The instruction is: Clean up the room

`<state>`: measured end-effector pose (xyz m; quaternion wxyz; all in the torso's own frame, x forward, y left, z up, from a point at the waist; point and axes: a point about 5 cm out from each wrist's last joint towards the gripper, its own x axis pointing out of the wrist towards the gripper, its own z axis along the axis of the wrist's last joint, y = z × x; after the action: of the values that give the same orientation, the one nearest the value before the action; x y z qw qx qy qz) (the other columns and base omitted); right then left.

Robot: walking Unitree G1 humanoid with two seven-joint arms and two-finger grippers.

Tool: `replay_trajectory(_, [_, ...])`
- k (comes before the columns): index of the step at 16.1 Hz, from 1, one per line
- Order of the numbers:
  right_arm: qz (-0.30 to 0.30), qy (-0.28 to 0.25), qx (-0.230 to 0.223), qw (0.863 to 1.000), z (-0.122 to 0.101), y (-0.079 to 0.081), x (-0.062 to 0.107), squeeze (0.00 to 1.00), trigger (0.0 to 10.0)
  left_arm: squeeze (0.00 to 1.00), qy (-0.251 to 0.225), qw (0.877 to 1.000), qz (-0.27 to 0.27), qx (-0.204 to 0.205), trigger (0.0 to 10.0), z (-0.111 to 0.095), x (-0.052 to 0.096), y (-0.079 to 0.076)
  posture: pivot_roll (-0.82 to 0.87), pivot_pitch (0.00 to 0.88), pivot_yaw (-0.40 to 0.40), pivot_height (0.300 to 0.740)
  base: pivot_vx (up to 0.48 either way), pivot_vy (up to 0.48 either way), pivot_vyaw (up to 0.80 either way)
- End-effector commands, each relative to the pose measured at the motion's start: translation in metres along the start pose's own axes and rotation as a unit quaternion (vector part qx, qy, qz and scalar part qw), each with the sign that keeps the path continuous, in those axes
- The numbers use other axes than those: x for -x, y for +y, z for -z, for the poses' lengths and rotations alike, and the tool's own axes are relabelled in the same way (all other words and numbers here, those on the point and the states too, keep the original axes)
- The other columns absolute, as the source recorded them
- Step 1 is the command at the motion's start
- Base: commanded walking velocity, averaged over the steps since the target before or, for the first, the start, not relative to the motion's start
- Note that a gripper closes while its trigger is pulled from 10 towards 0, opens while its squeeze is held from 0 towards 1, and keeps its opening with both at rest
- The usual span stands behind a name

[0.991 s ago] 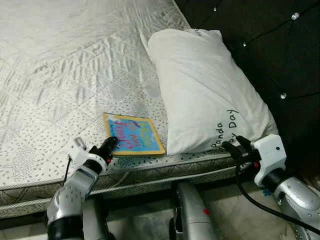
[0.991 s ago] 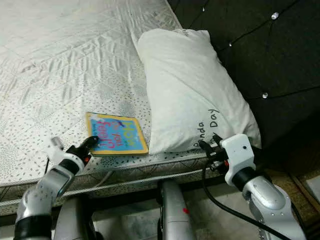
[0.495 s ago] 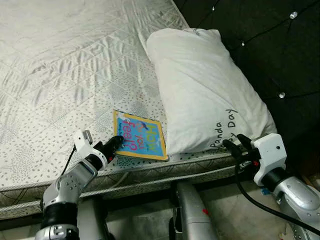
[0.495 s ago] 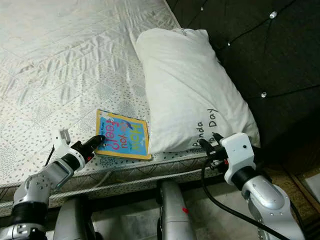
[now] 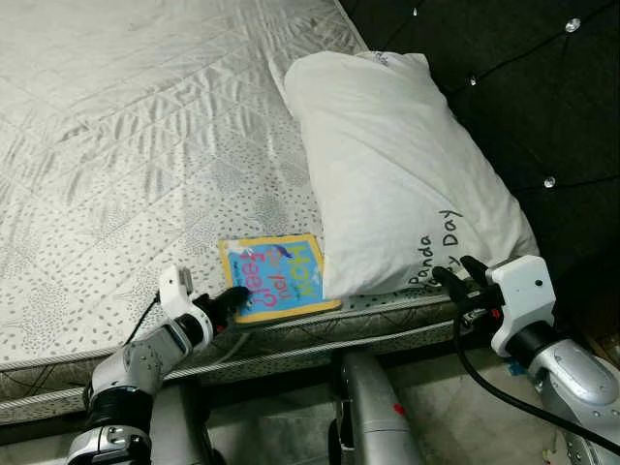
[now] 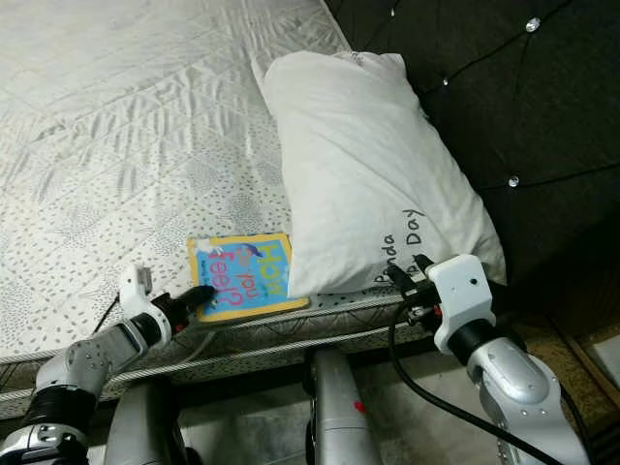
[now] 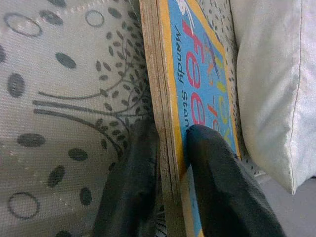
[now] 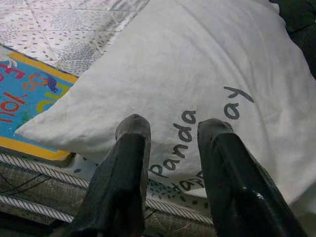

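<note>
A blue children's board book (image 5: 276, 275) with a yellow border lies on the mattress (image 5: 126, 165) near its front edge, against the white pillow (image 5: 397, 165). My left gripper (image 5: 230, 298) is shut on the book's near corner; in the left wrist view its black fingers (image 7: 217, 187) clamp the book (image 7: 197, 98), one above the cover and one under it. My right gripper (image 5: 457, 281) hovers open at the pillow's near end, by the "Panda Day" print (image 8: 197, 123), with nothing between its fingers (image 8: 123, 168).
The dark tufted headboard (image 5: 523, 87) with shiny studs rises behind the pillow on the right. The mattress edge (image 5: 291, 339) runs across in front of me, with my legs (image 5: 368, 407) and the floor below it.
My left gripper has swung the book round on the mattress, turning it and drawing its near corner toward the bed's edge. The right gripper has stayed put.
</note>
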<state>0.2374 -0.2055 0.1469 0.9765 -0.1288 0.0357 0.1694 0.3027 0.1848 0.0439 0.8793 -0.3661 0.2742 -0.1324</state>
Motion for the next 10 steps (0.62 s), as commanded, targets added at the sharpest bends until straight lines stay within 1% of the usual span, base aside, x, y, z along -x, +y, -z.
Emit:
replay_trajectory(1, [0.001,0.001,0.003,1.000,0.001,0.000,0.001,0.00,10.0,1.00,0.008,1.000,-0.007,-0.018,10.0,-0.003,0.001,0.003,-0.32,0.163,-0.067,0.560,0.000,0.000,0.00])
replay_trajectory(5, [0.002,-0.001,0.006,1.000,0.002,0.000,-0.001,0.00,10.0,1.00,-0.025,0.998,-0.056,-0.030,10.0,-0.016,0.005,0.016,-0.32,0.155,-0.068,0.560,0.000,0.000,0.00])
replay_trajectory(6, [0.003,-0.003,0.007,1.000,0.002,0.000,-0.003,0.00,10.0,1.00,-0.041,0.996,-0.073,-0.034,10.0,-0.020,0.007,0.020,-0.31,0.152,-0.067,0.560,0.000,0.000,0.00])
replay_trajectory(8, [0.004,-0.005,0.009,1.000,0.002,0.000,-0.003,0.00,10.0,1.00,-0.053,0.994,-0.088,-0.041,10.0,-0.025,0.009,0.024,-0.31,0.149,-0.065,0.560,0.000,0.000,0.00])
replay_trajectory(9, [0.005,-0.004,0.010,1.000,0.004,0.000,-0.004,0.00,10.0,1.00,-0.078,0.990,-0.111,-0.048,10.0,-0.034,0.013,0.030,-0.31,0.145,-0.062,0.560,0.000,0.000,0.00])
replay_trajectory(10, [0.006,-0.005,0.010,1.000,0.004,0.000,-0.004,0.00,10.0,1.00,-0.082,0.989,-0.114,-0.052,10.0,-0.036,0.014,0.032,-0.31,0.144,-0.061,0.560,0.000,0.000,0.00])
